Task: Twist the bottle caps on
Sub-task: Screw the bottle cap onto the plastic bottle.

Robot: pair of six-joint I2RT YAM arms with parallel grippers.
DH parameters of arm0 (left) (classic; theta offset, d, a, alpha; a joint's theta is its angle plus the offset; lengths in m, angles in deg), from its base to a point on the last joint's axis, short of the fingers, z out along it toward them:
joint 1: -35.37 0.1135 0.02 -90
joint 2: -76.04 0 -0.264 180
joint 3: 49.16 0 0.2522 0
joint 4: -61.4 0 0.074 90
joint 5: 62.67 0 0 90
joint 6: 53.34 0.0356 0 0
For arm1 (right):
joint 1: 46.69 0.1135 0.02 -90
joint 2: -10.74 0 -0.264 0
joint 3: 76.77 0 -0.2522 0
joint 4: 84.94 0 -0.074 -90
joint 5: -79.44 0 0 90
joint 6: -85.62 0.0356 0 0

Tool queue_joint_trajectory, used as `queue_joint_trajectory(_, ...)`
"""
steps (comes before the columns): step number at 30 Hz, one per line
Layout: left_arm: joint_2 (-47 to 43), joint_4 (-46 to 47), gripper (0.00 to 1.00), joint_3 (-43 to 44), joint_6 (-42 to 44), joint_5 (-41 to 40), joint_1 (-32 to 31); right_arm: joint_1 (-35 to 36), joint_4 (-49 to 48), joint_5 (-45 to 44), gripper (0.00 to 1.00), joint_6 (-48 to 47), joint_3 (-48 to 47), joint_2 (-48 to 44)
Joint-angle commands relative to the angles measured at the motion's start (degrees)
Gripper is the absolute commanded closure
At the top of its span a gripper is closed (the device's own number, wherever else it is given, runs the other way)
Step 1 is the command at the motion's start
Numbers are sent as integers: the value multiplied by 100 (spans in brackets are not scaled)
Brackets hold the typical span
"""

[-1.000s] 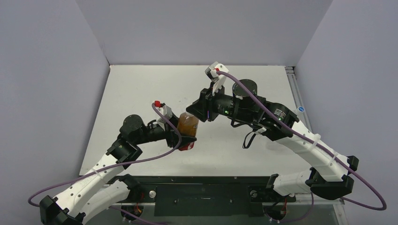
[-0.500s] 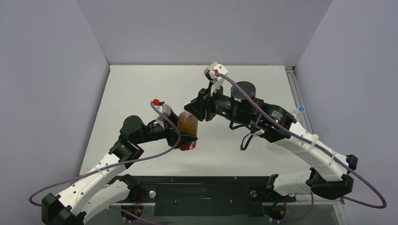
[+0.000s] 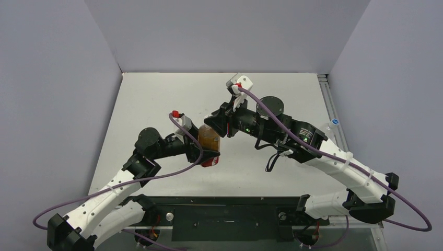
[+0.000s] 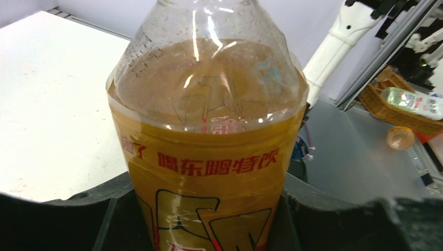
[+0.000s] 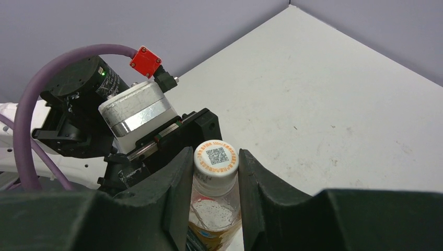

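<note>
My left gripper [image 3: 208, 155] is shut on the amber bottle [image 3: 209, 140] low on its body and holds it upright above the table. In the left wrist view the bottle's yellow label with red lettering [image 4: 209, 172] fills the frame, with a black jaw against each side. The plain white cap [image 5: 216, 159], printed with a QR code, sits on the bottle's neck. My right gripper [image 5: 215, 168] is shut on the cap, one finger pressed to each side. From above, the right gripper [image 3: 212, 124] covers the bottle's top and hides the cap.
A small blue-and-white round thing [image 3: 335, 123] shows at the table's right edge behind the right arm. Off the table, the left wrist view shows a wicker basket [image 4: 412, 117] holding a bottle. The left gripper's body [image 5: 137, 112] stands close behind the cap.
My right gripper has stayed at the bottle's top, and its wrist has turned a little. The left gripper and the bottle have stayed put.
</note>
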Motion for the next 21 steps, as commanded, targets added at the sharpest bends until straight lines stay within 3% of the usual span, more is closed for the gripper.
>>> queue_joint_trajectory(1,-96,37,100,515,658,-407,-7,244,537,390,93,-17,126,219)
queue_joint_trajectory(8,-35,-630,100,581,1512,-640,-15,243,552,80,65,121,-93,213)
queue_joint_trajectory(10,-33,-682,100,548,1638,-692,-12,245,551,14,52,140,-125,222)
queue_joint_trajectory(12,-33,-763,100,536,1772,-726,-16,245,550,3,44,161,-158,217)
queue_joint_trajectory(16,-45,-957,100,526,2006,-791,-31,228,589,42,31,218,-241,180)
queue_joint_trajectory(21,-169,-1112,100,453,2168,-971,-72,119,830,223,24,313,-475,126)
